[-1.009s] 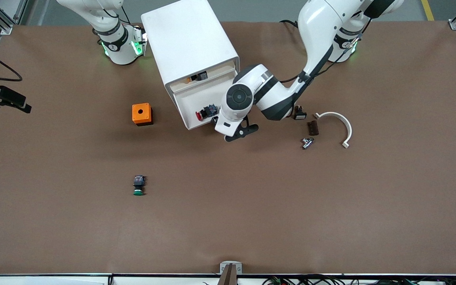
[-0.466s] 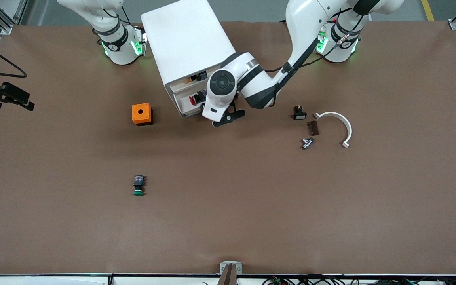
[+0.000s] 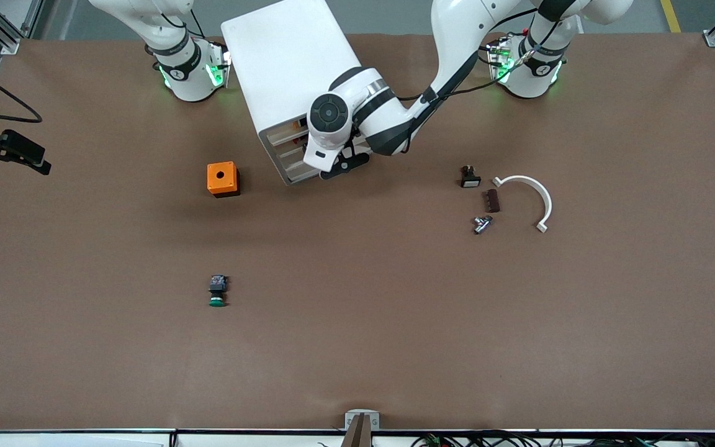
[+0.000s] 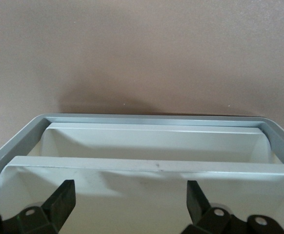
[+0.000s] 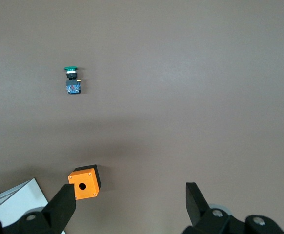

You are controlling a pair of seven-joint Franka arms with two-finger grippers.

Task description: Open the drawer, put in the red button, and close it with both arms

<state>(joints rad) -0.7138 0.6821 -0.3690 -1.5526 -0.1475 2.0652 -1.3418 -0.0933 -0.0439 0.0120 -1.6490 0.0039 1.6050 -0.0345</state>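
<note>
Drawer of the white cabinet looks pushed nearly or fully in, with the left gripper, fingers spread and empty, pressed at its pale front; the red button is only just visible through a gap and is probably shut inside, though I cannot confirm it. What seems left is at most a final nudge, while the right gripper, also spread and empty, waits high over the table's right-arm end. One orange box, one green button, two arms.
</note>
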